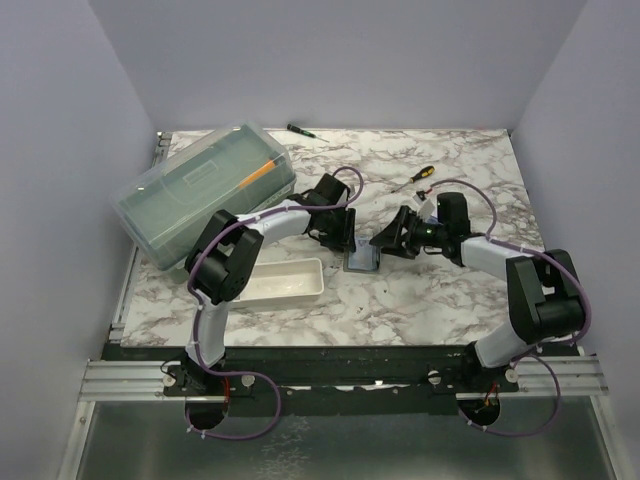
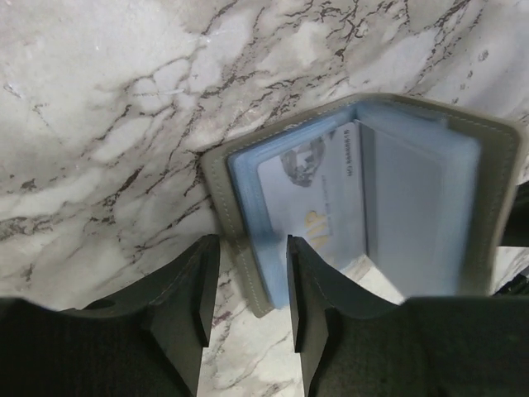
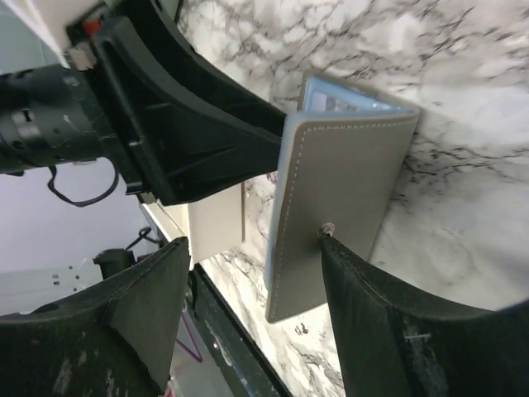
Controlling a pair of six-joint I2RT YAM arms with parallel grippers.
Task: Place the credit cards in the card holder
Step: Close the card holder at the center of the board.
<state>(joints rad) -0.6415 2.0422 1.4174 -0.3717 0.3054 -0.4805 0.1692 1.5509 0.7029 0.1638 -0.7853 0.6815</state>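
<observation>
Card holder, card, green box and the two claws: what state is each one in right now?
card holder: open on the table, one cover raised.
credit card: tucked among the holder's clear sleeves.
green box: lid on.
left gripper: open, at the holder's edge, not clamping.
right gripper: open, fingers either side of the raised cover.

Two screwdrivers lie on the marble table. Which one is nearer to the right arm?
The screwdriver with the orange handle, just beyond the wrist of the right arm. The green-handled screwdriver lies at the far edge, beside the lidded box.
</observation>
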